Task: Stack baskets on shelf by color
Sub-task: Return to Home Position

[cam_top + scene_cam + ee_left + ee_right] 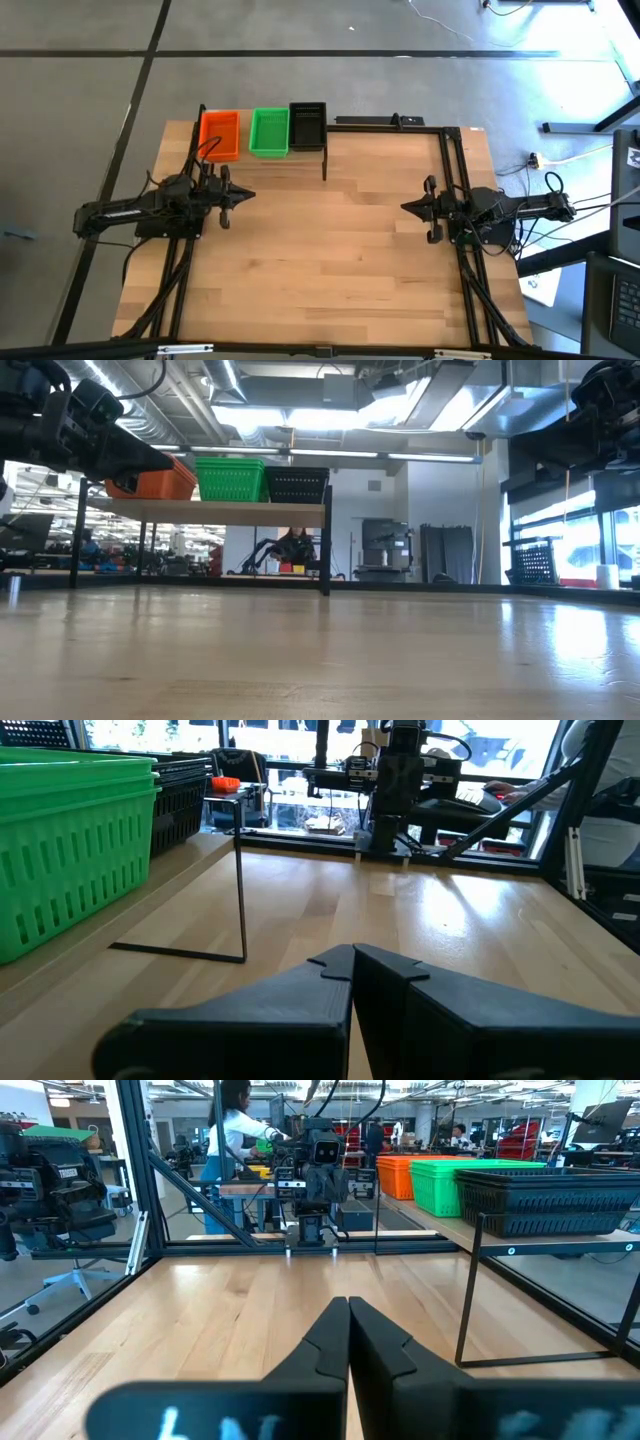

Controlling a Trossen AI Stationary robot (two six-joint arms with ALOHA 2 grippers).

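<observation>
Three piles on shelf (220, 511), upper left of high view: orange baskets (220, 135), green baskets (269, 132), black baskets (307, 125). Probably light, stiff lattice plastic; pinch rim wall. Left gripper (247, 195) and right gripper (406, 207) clenched, empty, mid-frame.

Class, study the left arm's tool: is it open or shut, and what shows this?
Shut. The left tool, near the shelf, has its two fingers pressed together, with no gap and nothing held.
</observation>
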